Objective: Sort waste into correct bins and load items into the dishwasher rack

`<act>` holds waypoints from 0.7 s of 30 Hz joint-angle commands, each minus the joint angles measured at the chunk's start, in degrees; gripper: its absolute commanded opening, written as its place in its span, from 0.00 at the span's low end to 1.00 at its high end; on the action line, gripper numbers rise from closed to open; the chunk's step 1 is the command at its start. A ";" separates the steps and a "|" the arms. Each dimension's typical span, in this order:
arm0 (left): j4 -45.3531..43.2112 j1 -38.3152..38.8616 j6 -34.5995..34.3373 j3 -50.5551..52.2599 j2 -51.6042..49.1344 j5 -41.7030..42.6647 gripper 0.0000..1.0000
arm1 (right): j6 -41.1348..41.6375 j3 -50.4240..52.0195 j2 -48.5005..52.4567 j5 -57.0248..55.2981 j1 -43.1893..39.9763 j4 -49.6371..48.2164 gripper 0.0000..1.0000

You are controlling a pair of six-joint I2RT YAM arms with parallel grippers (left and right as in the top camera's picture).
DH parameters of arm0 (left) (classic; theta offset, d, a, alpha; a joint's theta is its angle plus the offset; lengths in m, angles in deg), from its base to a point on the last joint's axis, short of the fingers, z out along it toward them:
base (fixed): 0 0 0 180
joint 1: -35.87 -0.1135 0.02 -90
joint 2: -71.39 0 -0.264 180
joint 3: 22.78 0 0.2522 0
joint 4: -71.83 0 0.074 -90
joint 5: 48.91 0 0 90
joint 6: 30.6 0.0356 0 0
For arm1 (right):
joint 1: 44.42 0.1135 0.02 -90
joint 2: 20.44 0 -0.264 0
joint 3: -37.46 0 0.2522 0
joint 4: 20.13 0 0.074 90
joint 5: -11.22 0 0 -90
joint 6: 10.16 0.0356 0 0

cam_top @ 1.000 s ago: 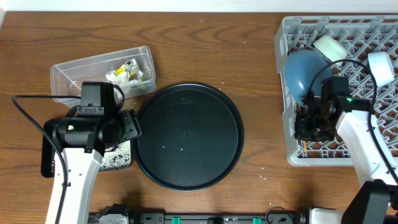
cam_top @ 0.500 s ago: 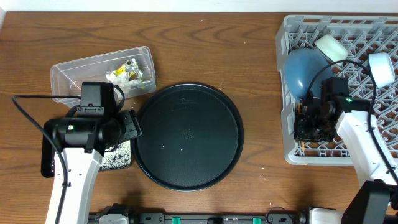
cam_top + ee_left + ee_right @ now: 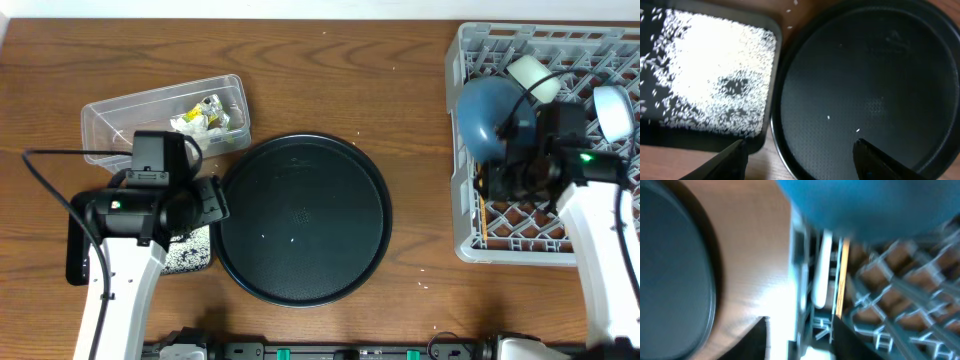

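Two bins sit L: clear tub [image 3: 110, 125] at 10 o'clock of the round black tray [image 3: 300, 220], flat black tray [image 3: 760, 142] w/ rice [image 3: 715, 65] at 8. Left end effector [image 3: 799, 150] hovers over both trays' edges, wide open, empty. Rack [image 3: 520, 255] at 3 o'clock. Chopsticks [image 3: 483, 215] lie along its 9 o'clock wall: light, stiff, slick, prob. roll, so pinch mid-length. Right end effector [image 3: 799, 322] hangs above them, approx. half open, gripping nothing.

We see the overhead view bright, even and sharp, with soft shadows on the desk [image 3: 400, 60]. Motion blur smears the right wrist view; glare bleaches the rice grains [image 3: 705, 60] in the left wrist view.
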 commanded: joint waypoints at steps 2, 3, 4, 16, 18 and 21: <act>-2.27 4.31 1.62 -2.14 -0.39 -0.35 0.80 | -1.11 -2.12 -2.43 3.34 0.55 -2.12 0.94; -2.67 5.44 1.64 -2.58 -0.70 -0.63 0.82 | -1.14 -2.14 -2.51 3.96 0.55 -2.86 0.99; -2.82 6.75 1.64 -3.34 -1.40 -1.20 0.84 | -1.14 -2.14 -2.54 4.35 0.55 -3.67 0.99; 7.69 12.33 5.05 -23.39 -20.90 -5.27 0.98 | 0.85 -7.58 -2.29 -8.63 0.44 -4.66 0.99; 10.38 12.35 4.76 -23.82 -21.44 -5.20 0.98 | 1.05 -8.37 -2.43 -8.39 0.37 -1.11 0.99; 14.95 12.35 3.63 -23.82 -21.27 -5.27 0.98 | 1.57 -8.11 -3.02 -8.15 0.37 3.08 0.99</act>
